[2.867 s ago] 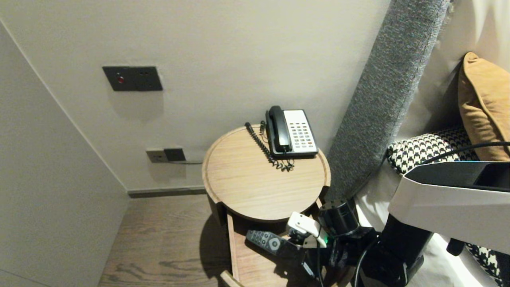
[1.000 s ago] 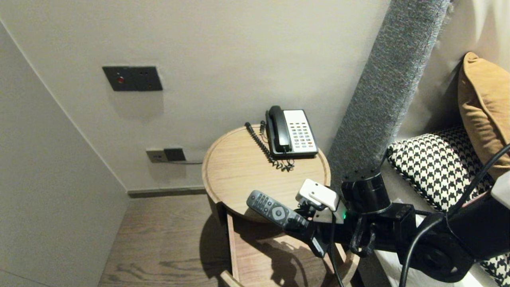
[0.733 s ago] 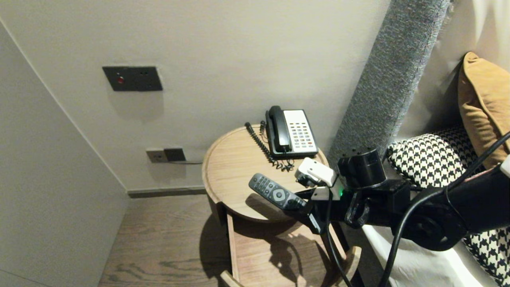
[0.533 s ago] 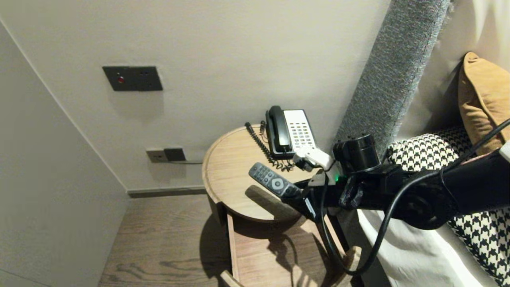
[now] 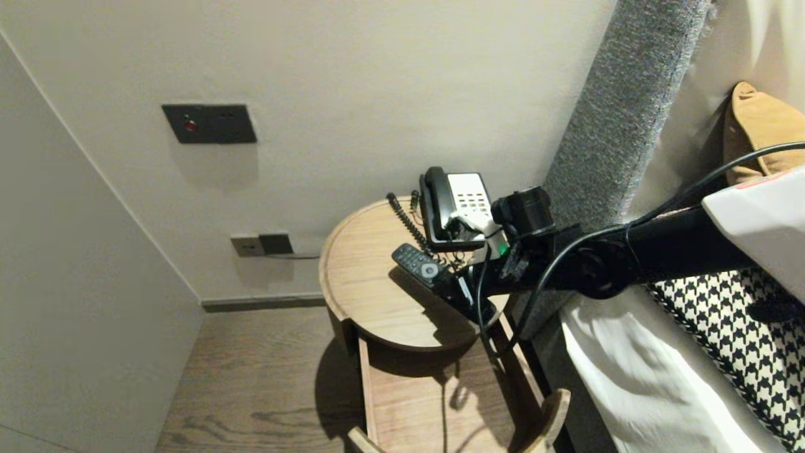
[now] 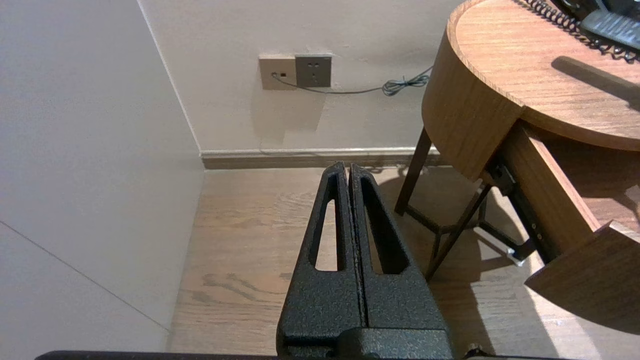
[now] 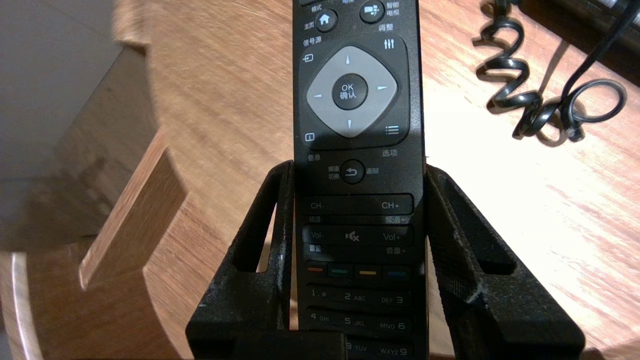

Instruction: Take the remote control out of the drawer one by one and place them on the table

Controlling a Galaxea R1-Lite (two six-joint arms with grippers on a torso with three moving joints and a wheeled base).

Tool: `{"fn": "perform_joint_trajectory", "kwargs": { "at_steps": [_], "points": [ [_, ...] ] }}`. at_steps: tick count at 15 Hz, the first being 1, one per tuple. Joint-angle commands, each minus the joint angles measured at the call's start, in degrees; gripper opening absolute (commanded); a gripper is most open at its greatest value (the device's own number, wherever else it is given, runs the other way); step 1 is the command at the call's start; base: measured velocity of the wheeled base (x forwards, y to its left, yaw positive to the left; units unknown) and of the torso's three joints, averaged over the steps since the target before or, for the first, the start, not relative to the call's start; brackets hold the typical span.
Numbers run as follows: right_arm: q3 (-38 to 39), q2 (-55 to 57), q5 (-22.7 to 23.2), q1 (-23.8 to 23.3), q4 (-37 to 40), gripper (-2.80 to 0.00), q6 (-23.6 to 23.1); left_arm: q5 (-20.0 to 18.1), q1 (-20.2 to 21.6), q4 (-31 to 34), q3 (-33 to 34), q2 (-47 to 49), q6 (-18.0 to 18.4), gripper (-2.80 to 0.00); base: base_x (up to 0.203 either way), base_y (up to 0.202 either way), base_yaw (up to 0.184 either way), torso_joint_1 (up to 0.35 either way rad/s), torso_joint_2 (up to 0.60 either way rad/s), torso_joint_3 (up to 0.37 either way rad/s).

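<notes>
One remote (image 5: 417,263) pinched in right gripper (image 7: 357,170) | up from drawer (image 5: 409,390) below the hand, now above tabletop (image 5: 371,296), phone (image 5: 468,195) just beyond | not yet set down | left gripper (image 6: 348,170) pressed together, parked low

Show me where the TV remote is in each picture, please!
Head view: the remote is mid-picture over the round table, held by the right gripper.
Left wrist view: only the remote's end peeks in at the frame's edge, above the table.
Right wrist view: the remote fills the middle, between the gripper's jaws.
Shared landmark: the curly phone cord beside it.
</notes>
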Motion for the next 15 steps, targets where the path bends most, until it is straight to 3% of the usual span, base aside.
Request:
{"fn": "perform_joint_trajectory", "kwargs": {
  "at_steps": [1,4,15],
  "points": [
    [-2.4,3.1,0.1,-0.2,0.5,-2.80,2.7,0.0,0.1,-0.1,0.0,0.0,0.0,-2.80,0.000,0.000,0.000,0.000,0.00,0.000],
    [-4.4,4.7,0.0,0.2,0.6,-2.80,8.9,0.0,0.1,-0.1,0.0,-0.1,0.0,-2.80,0.000,0.000,0.000,0.000,0.00,0.000],
    [-3.0,6.8,0.0,0.5,0.2,-2.80,8.7,0.0,0.1,0.0,0.0,0.0,0.0,-2.80,0.000,0.000,0.000,0.000,0.00,0.000]
  ]
}}
